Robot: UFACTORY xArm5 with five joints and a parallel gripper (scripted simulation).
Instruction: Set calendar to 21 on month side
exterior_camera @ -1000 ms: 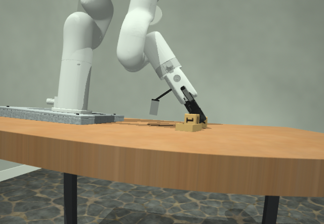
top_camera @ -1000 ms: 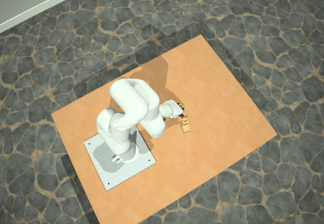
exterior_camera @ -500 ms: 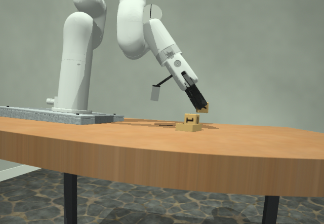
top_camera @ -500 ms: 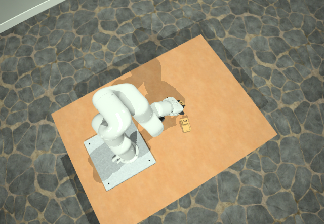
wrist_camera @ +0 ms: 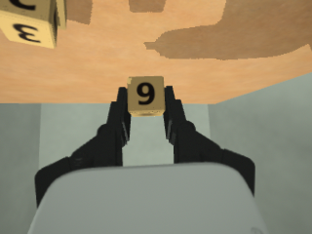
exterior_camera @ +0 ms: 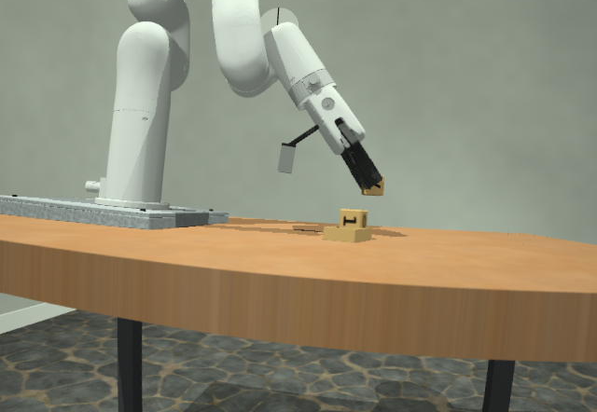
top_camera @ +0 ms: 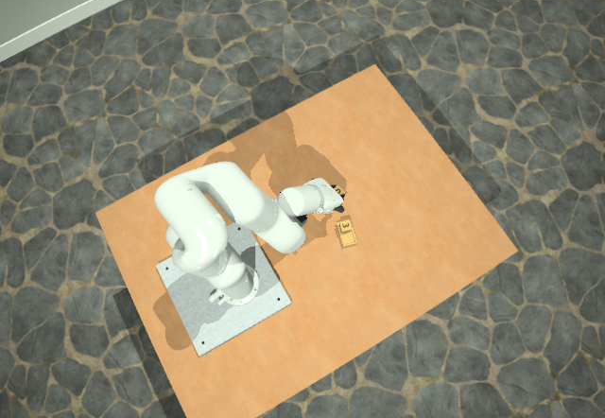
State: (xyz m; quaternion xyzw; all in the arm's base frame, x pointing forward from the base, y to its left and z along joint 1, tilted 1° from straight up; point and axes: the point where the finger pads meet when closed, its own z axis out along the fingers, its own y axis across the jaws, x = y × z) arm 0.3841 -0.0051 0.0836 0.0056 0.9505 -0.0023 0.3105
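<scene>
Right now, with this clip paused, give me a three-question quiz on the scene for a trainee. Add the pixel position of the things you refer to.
1. True or false: the cube [top_camera: 339, 189] [exterior_camera: 378, 186] [wrist_camera: 145, 97] in the gripper [top_camera: 338, 200] [exterior_camera: 372, 185] [wrist_camera: 146, 97] is off the table [top_camera: 415, 183] [exterior_camera: 241, 254] [wrist_camera: 97, 83].
2. Which digit on the held cube faces the wrist camera? (a) 4 (b) 9 (c) 7
3. Fill in: the tray [top_camera: 348, 240] [exterior_camera: 332, 234] bears ____ cube(s), so the task's side-by-side pair is incomplete.

Key: 1 true; 2 b; 3 one.
</scene>
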